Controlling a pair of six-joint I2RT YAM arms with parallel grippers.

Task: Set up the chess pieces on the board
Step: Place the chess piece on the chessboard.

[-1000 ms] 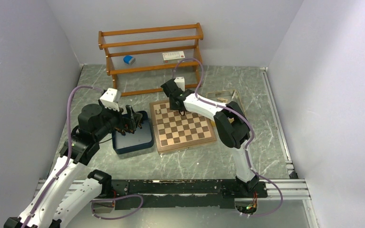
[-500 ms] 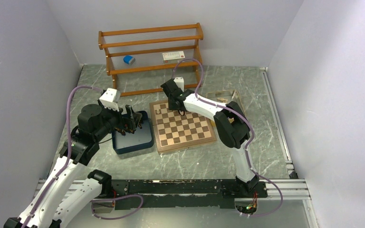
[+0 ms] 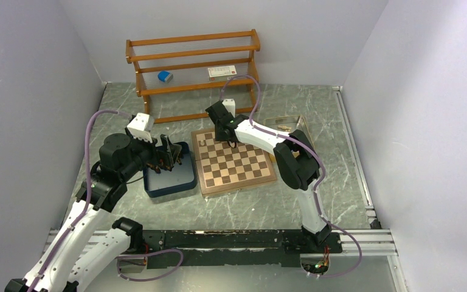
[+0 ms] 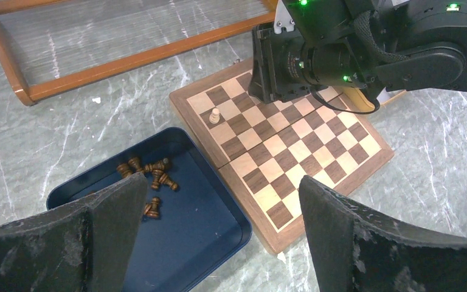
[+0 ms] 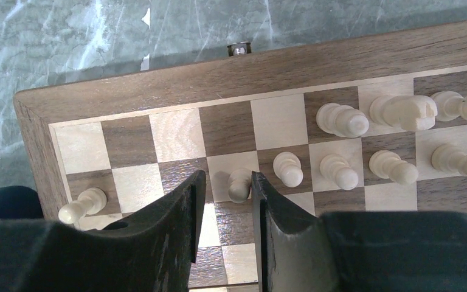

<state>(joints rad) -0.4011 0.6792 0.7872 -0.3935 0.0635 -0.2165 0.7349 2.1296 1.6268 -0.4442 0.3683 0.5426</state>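
The board (image 3: 234, 164) lies mid-table, and the left wrist view (image 4: 292, 140) shows it too. My right gripper (image 3: 230, 139) hovers low over its far left part, jaws a little apart. In the right wrist view a cream pawn (image 5: 238, 184) stands between my fingers (image 5: 227, 176), close to the right one. Several more cream pieces (image 5: 342, 120) stand in two rows to its right. One cream pawn (image 5: 83, 204) stands alone at the left. My left gripper (image 3: 169, 152) is wide open and empty above the navy tray (image 4: 200, 225), which holds several dark pieces (image 4: 152, 173).
A wooden rack (image 3: 193, 67) stands at the back wall with a blue object (image 3: 165, 76) and a white card (image 3: 221, 71) on it. A yellow tray (image 3: 286, 125) sits behind the right arm. The navy tray (image 3: 170, 182) touches the board's left edge.
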